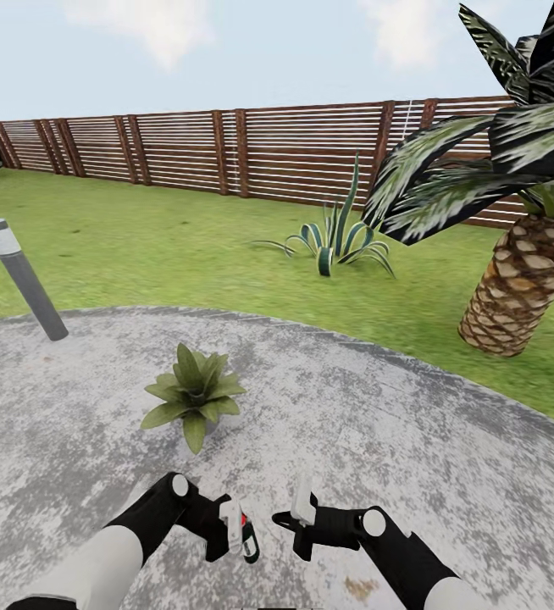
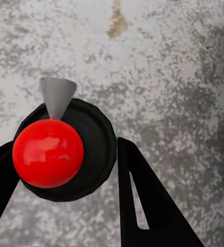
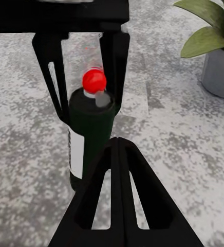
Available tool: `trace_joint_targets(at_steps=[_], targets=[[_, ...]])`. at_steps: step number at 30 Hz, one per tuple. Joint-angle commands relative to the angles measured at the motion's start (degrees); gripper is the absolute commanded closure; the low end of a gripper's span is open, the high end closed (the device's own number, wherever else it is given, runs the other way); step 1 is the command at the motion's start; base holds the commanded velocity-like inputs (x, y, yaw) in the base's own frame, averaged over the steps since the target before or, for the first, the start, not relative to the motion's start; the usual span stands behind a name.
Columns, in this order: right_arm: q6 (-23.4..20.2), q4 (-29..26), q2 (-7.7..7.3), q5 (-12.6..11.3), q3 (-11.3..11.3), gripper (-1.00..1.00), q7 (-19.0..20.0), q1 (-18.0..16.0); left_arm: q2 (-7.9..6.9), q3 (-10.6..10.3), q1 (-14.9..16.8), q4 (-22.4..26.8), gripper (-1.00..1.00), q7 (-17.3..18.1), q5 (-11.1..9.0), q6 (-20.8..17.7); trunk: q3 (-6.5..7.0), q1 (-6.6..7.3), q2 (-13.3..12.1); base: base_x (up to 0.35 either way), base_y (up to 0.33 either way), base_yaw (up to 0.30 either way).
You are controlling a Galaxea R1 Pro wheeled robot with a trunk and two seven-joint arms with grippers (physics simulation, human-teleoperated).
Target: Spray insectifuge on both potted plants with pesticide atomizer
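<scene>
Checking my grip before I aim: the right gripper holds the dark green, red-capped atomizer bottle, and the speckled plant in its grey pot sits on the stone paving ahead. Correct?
Not quite: the left gripper, not the right, holds the dark green, red-capped atomizer bottle; the left wrist view shows its fingers flanking the bottle. The right gripper holds nothing. The speckled plant in its grey pot does sit on the stone paving ahead.

One potted plant, one atomizer, one agave, one palm tree, one grey bollard, two grippers: left, right
</scene>
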State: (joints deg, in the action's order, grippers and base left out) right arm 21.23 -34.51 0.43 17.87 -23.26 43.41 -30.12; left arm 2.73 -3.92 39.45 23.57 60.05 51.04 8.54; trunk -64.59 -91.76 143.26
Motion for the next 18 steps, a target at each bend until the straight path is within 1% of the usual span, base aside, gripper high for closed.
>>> trace_joint_targets(at_steps=[1, 3, 6, 7, 10, 11, 15, 18], targets=[[0.3, 0.0, 0.01, 0.5, 0.1, 1.00, 0.0, 0.0, 0.36, 0.0, 0.0, 0.1, 1.00, 0.1, 0.7, 0.6, -0.05, 0.01, 0.0, 0.000, 0.000, 0.000], [0.3, 0.0, 0.01, 0.5, 0.1, 1.00, -0.1, 0.0, 0.94, -0.2, 0.0, 0.1, 1.00, 0.1, 0.8, 0.6, -0.05, 0.01, 0.0, 0.000, 0.000, 0.000], [0.3, 0.0, 0.01, 0.5, 0.1, 1.00, -0.1, 0.0, 1.40, -2.1, 0.0, 0.1, 1.00, 0.1, 0.8, 0.5, -0.05, 0.01, 0.0, 0.000, 0.000, 0.000], [0.3, 0.0, 0.01, 0.5, 0.1, 1.00, -0.1, 0.0, 2.22, -2.7, 0.0, 0.2, 1.00, 0.1, 0.8, 0.4, -0.05, 0.01, 0.0, 0.000, 0.000, 0.000], [0.3, 0.0, 0.01, 0.5, 0.1, 1.00, -0.1, 0.0, 2.94, -2.8, 0.0, 0.2, 1.00, 0.1, 0.8, 0.5, -0.05, 0.01, 0.0, 0.000, 0.000, 0.000], [0.3, 0.0, 0.01, 0.5, 0.1, 1.00, -0.1, 0.0, 3.40, -2.8, 0.0, 0.2, 1.00, 0.0, 0.7, 0.5, -0.05, 0.01, 0.0, 0.000, 0.000, 0.000], [0.3, 0.0, 0.01, 0.5, 0.1, 1.00, -0.1, 0.0, 3.57, -2.6, -0.1, 2.3, 1.00, 0.0, 0.6, 0.3, -0.05, 0.01, 0.0, 0.000, 0.000, 0.000], [0.3, 0.0, 0.01, 0.5, 0.1, 1.00, -0.1, 0.0, 3.86, -2.6, -0.1, 2.8, 1.00, 0.1, 0.6, 0.2, -0.05, 0.01, 0.0, 0.000, 0.000, 0.000]])
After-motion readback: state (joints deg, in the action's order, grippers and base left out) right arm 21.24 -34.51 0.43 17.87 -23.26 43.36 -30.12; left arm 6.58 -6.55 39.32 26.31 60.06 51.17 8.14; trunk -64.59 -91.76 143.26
